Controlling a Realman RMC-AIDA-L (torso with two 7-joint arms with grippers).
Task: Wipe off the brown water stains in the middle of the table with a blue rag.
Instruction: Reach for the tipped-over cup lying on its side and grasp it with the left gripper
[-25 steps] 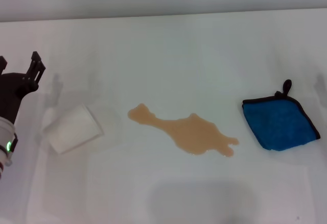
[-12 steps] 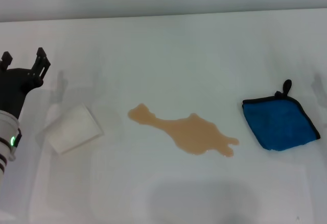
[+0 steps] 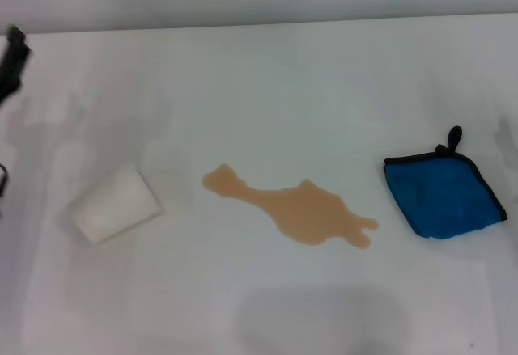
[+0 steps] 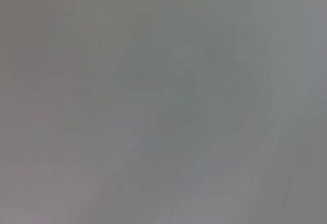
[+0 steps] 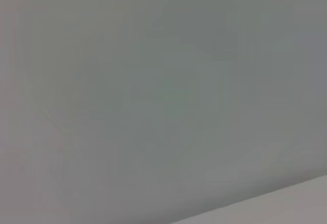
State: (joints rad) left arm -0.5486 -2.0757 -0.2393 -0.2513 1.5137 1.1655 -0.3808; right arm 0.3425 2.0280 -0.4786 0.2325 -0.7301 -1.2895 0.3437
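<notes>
At mid-table [image 3: 267,88] you have the brown water stains [image 3: 299,212], blue rag [image 3: 443,195] well right, paper cup [image 3: 115,203] left, left gripper [image 3: 12,62] at the edge, grip state unreadable.

Left gripper [image 3: 14,56] lay at the far left edge of the head view, only partly visible; right arm was out of sight.

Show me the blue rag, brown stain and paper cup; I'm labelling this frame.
blue rag [image 3: 443,195], head view, cloth centre.
brown water stains [image 3: 303,213], head view, puddle's widest part.
paper cup [image 3: 113,203], head view, its side.
</notes>
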